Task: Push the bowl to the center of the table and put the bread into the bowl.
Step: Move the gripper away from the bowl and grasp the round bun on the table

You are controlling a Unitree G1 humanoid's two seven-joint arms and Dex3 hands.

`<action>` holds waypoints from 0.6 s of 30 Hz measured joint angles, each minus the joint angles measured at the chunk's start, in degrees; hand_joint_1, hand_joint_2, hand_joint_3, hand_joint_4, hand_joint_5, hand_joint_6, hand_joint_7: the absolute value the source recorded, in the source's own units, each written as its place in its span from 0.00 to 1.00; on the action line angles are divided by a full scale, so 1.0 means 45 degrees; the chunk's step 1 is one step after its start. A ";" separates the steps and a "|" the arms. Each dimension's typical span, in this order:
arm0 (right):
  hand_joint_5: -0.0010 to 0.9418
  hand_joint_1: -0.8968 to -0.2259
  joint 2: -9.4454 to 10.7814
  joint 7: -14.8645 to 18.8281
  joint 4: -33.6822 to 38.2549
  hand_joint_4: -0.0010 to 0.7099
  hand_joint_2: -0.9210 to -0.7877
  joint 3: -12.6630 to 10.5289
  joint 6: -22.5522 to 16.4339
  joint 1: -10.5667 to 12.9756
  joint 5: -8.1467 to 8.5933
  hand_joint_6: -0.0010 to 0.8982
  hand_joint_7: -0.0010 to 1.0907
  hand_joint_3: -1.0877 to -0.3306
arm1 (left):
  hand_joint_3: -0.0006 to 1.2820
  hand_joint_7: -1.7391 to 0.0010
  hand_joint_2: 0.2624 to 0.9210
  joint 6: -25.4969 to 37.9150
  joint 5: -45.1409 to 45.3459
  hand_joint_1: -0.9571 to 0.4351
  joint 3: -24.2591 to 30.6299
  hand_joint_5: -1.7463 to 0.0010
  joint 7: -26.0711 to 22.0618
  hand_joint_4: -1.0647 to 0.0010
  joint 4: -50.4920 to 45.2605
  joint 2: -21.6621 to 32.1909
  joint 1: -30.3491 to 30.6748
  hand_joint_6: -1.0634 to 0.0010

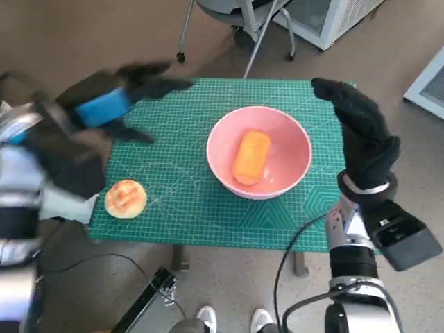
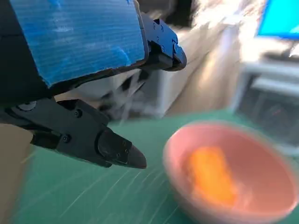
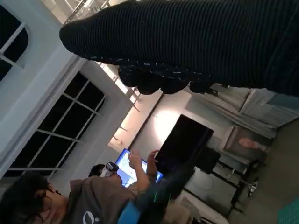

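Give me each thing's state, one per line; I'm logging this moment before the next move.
pink bowl: upright near the mat's middle, holding a long orange bread.
long orange bread: lying inside the bowl.
round bun: on the green mat near its corner, outside the bowl.
left hand: raised over the mat, fingers apart, holding nothing.
right hand: raised beside the bowl, holding nothing.

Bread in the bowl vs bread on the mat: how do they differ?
The long bread is an oblong orange loaf lying inside the pink bowl; the round bun is a paler, speckled disc on the green mat near its corner, outside the bowl. The long bread looks larger. Neither is held by a hand.
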 measured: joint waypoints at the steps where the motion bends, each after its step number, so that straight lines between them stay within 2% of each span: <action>1: 0.01 0.43 -0.0005 0.0006 0.0011 0.48 0.00 0.0007 0.0002 -0.0001 0.0002 0.00 0.80 0.47 | 0.00 0.95 0.84 0.0061 -0.0029 0.60 0.0087 1.00 -0.0056 0.78 -0.0119 0.0150 0.0320 0.64; 10: 0.00 0.45 0.0000 0.0277 0.0230 0.47 0.00 0.0061 0.0119 -0.0115 0.0047 0.00 0.79 0.46 | 0.00 0.97 0.82 0.0839 -0.0112 0.59 0.0494 1.00 -0.0186 0.77 -0.1233 0.0751 0.2731 0.64; 18: 0.00 0.44 0.0000 0.0599 0.0235 0.47 0.00 0.0059 0.0319 -0.0184 0.0156 0.00 0.79 0.46 | 0.00 0.98 0.80 0.1810 0.0173 0.58 0.0457 1.00 -0.0132 0.77 -0.1846 0.0747 0.3647 0.63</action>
